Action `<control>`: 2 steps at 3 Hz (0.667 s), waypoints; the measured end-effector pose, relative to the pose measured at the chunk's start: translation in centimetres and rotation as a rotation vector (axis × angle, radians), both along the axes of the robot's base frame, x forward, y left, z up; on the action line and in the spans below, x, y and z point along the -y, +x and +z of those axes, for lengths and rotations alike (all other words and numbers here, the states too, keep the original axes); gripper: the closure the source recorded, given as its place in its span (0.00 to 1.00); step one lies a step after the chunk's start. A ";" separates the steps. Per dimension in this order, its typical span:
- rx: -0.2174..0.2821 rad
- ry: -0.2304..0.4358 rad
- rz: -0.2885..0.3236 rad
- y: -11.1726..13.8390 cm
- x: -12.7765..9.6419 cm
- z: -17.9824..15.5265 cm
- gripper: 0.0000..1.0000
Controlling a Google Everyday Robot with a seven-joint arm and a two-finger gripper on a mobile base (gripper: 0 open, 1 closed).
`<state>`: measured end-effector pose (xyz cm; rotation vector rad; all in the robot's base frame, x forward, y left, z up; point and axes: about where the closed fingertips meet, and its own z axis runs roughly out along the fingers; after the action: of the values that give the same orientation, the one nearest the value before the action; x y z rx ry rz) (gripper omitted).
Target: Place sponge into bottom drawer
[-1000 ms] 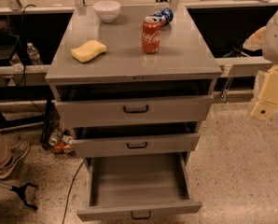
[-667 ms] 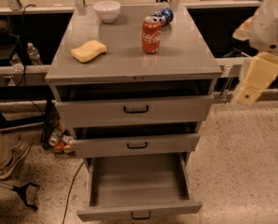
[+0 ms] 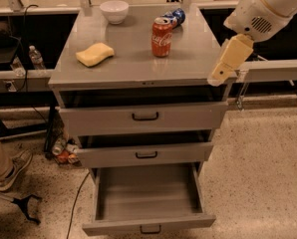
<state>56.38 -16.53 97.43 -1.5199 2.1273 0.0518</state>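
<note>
Sponge is just sitting on the left side of the cabinet top, nothing touching it. Behind it there's a white bowl, and off to the right an upright Coke can with a blue can lying on its side just behind. The bottom drawer is pulled way out. The gripper hangs by the top's front right corner, well apart from the sponge. Honestly can't tell if it's open or closed.
</note>
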 end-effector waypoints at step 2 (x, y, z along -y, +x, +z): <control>0.050 0.002 0.014 1.8 -2.0 0.0 0.00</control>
<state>58.19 -14.50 97.39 -1.5194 2.0766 0.0204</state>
